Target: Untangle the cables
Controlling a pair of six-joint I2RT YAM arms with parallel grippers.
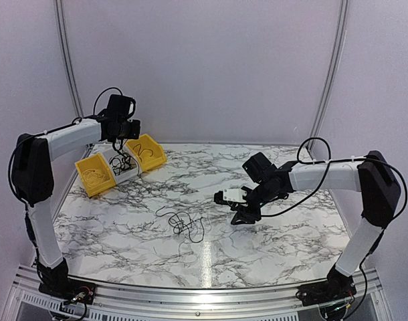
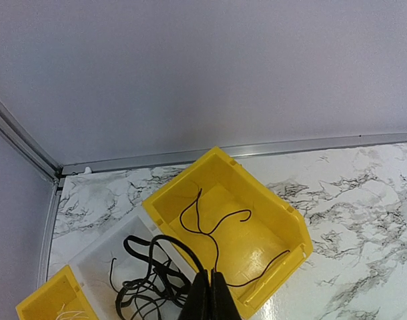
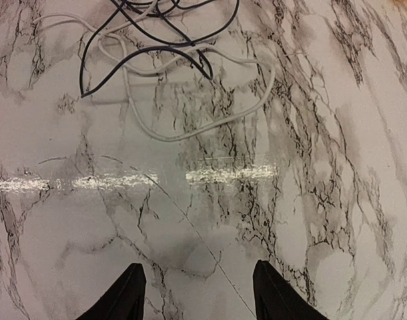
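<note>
Marble-patterned table (image 1: 277,247), cables (image 1: 180,221) at centre, pale walls (image 1: 204,67), metal rails (image 1: 68,67)

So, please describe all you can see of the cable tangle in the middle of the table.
The tangle is a loose knot of thin cords, black ones and pale grey ones, looped over each other. It lies flat on the marble table, near its middle, with loose ends trailing outward. Only the table touches it; the open right gripper is apart from it.
</note>
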